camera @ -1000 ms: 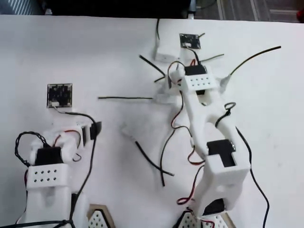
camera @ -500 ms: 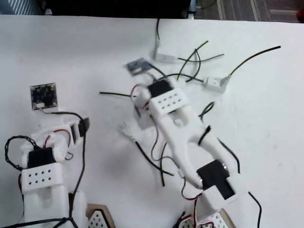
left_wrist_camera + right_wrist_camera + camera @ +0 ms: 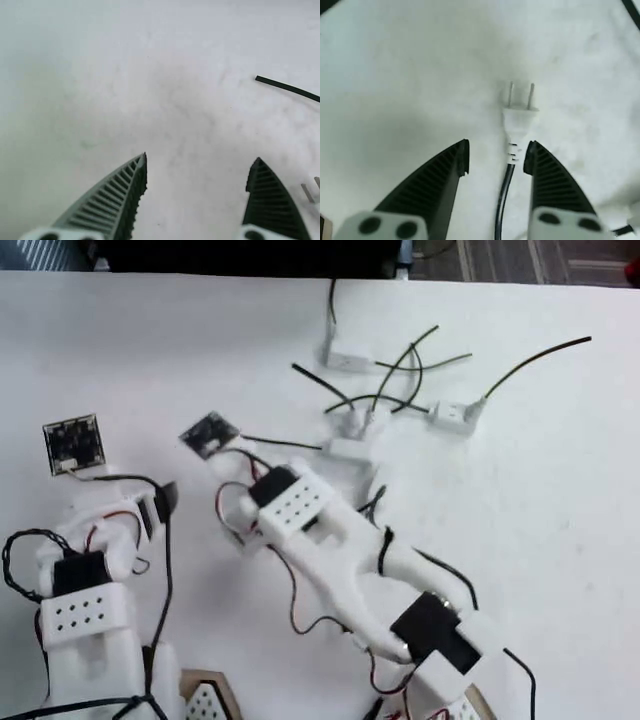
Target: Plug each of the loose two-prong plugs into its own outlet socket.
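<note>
Bare table lies open at far left. Crossing black cables crowd the sockets at centre. The right arm spans the middle, barring passage across.

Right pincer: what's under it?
A white two-prong plug lies flat on the table below the open right pincer. Its black cord runs back beneath the pincer; where it goes is covered.

The plug has a matt white plastic body and bare metal prongs. The counter under it looks smooth and matt.
</note>
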You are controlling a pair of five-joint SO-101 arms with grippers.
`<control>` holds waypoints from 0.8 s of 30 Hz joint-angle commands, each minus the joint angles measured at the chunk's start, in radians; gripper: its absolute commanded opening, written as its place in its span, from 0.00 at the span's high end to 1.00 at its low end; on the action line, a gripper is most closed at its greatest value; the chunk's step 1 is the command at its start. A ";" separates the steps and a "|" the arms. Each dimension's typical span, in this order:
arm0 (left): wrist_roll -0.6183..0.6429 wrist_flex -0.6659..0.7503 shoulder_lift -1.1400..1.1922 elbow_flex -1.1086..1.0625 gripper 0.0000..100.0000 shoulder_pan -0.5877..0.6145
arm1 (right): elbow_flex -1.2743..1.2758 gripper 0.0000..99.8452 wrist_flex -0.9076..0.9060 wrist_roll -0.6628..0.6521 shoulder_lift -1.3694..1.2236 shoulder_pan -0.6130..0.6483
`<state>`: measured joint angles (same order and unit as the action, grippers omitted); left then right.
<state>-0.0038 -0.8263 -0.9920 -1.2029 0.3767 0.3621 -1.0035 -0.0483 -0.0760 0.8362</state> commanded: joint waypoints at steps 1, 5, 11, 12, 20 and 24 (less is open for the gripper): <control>0.006 0.020 -0.024 0.008 0.68 0.007 | 0.034 0.91 0.117 -0.009 0.008 0.042; 0.005 0.020 -0.024 0.008 0.68 0.005 | 0.043 0.96 0.183 -0.009 -0.054 0.061; 0.005 0.020 -0.024 0.005 0.68 0.004 | 0.040 0.98 0.294 -0.009 -0.143 -0.058; 0.005 0.020 -0.024 0.005 0.68 0.004 | 0.032 0.98 0.312 -0.009 -0.150 -0.102; 0.003 0.020 -0.024 0.005 0.68 0.004 | -0.032 0.98 0.222 0.000 -0.070 -0.455; 0.003 0.020 -0.024 0.005 0.68 0.004 | -0.028 0.98 0.061 0.000 0.068 -0.452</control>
<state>-0.0038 -0.8263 -0.9920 -1.2029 0.3767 0.3713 -0.8393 -0.0483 -0.1373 0.3882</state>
